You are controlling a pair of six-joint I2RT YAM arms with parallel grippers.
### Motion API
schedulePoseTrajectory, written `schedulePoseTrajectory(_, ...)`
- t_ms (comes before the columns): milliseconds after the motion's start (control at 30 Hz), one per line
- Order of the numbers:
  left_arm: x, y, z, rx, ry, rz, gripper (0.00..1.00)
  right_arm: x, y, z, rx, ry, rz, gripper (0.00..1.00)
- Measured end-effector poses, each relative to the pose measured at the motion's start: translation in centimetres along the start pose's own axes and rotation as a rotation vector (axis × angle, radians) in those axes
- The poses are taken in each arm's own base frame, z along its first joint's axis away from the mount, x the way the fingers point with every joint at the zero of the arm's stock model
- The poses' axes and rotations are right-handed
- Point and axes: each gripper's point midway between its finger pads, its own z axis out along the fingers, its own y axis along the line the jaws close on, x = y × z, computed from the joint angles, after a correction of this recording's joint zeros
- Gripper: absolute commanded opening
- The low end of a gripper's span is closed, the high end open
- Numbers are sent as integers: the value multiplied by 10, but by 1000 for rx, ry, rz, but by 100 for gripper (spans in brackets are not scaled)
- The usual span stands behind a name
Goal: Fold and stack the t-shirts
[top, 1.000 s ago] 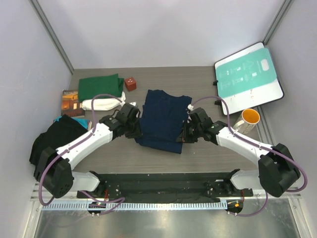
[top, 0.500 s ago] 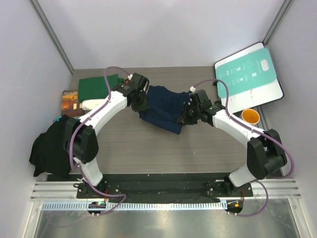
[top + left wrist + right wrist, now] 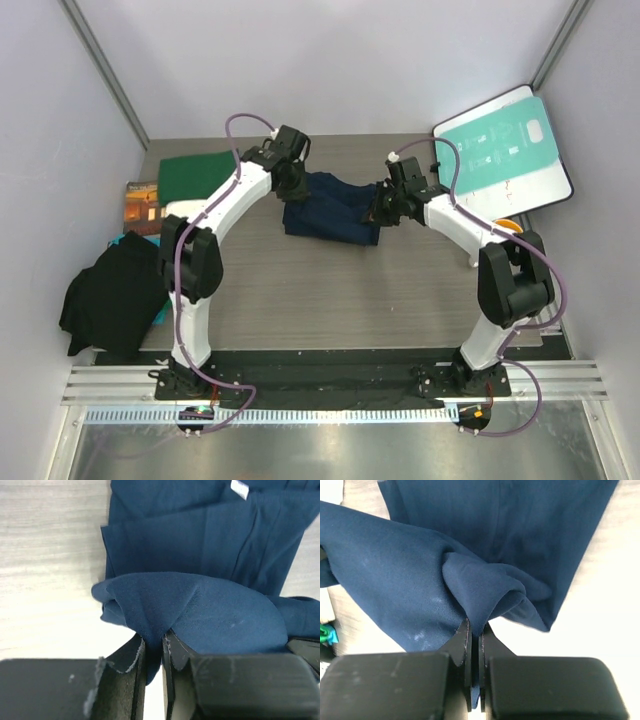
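The navy shirt (image 3: 330, 212) is soft, matte woven cloth, bunched into a short, wide band of folds toward the far middle of the grey wood-grain table (image 3: 300, 290). In the left wrist view its flat layers lie in crisp-edged pleats, a small white label (image 3: 240, 488) shows among them, and one rounded fold rises off them.

The left gripper (image 3: 154, 642) pinches the tip of that fold between narrow black jaws, with cloth filling the slit. The right gripper (image 3: 475, 630) does the same at the shirt's right end, its jaws almost together on a puckered ridge of cloth with pale dusty marks. Both arms reach far out over the table, bent inward at the wrists, and meet the shirt from either side.

The dark green shirt (image 3: 198, 175) lies folded flat at the far left. The cream shirt (image 3: 176, 210) lies just near of it, partly under the left arm.
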Motion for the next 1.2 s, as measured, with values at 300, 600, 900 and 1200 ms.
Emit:
schedulePoseTrajectory(300, -32, -9, 44, 21, -27, -1, 24, -14, -13, 26, 36, -10, 20, 22)
schedulePoseTrajectory(600, -25, -17, 88, 57, 23, -8, 46, -13, -28, 37, 93, -13, 58, 50)
schedulePoseTrajectory(900, -33, -18, 98, 69, 4, -21, 52, -31, -39, 45, 75, -65, 212, 49)
schedulePoseTrajectory(1200, -59, -21, 115, 142, -29, -118, 62, -42, -48, 49, -16, -104, 417, 49)
